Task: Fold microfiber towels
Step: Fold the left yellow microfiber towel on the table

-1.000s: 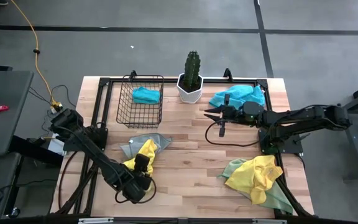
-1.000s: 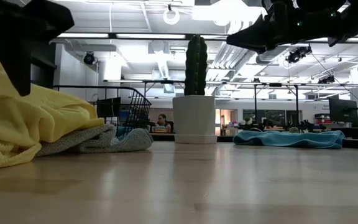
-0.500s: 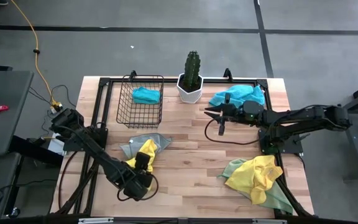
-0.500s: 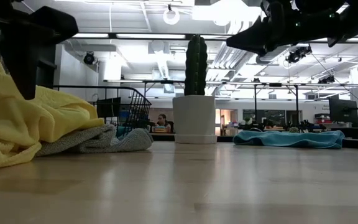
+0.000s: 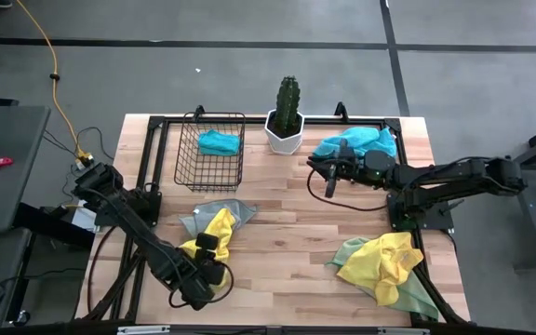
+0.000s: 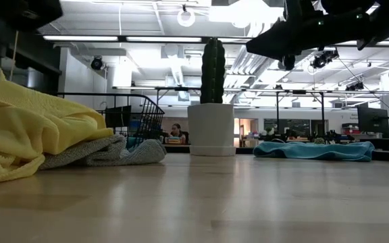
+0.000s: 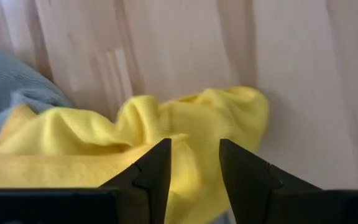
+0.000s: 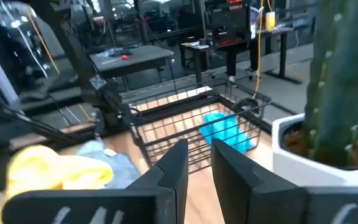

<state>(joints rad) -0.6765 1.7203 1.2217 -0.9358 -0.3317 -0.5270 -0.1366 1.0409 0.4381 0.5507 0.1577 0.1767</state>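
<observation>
The left gripper (image 5: 207,249) sits at the near left of the table (image 5: 287,233), low over the yellow towel (image 5: 214,233) that lies bunched on a grey towel (image 5: 203,216). Compared with a second ago the left arm has drawn a little nearer and to the left, and its jaws have come closer together. In the left wrist view the two fingers (image 7: 151,171) stand a narrow gap apart with yellow cloth between and under them; whether they actually pinch the towel cannot be told. In the low view the dark gripper body that hung over the yellow heap before is now mostly out of the picture at the far left, and the heap itself looks unchanged.

The right gripper (image 5: 328,179) hovers above the table at the far right, just near of the cactus pot (image 5: 285,130) and left of a blue towel (image 5: 361,142). Its jaws are nearly together, holding nothing. Its tip pointed left a second ago and still does, the gripper having only rolled about its own axis.

A second blue towel (image 5: 219,141) lies in the wire basket (image 5: 187,167) at the far left. A yellow-and-green pile (image 5: 387,265) rests at the near right corner. None of these have moved.
</observation>
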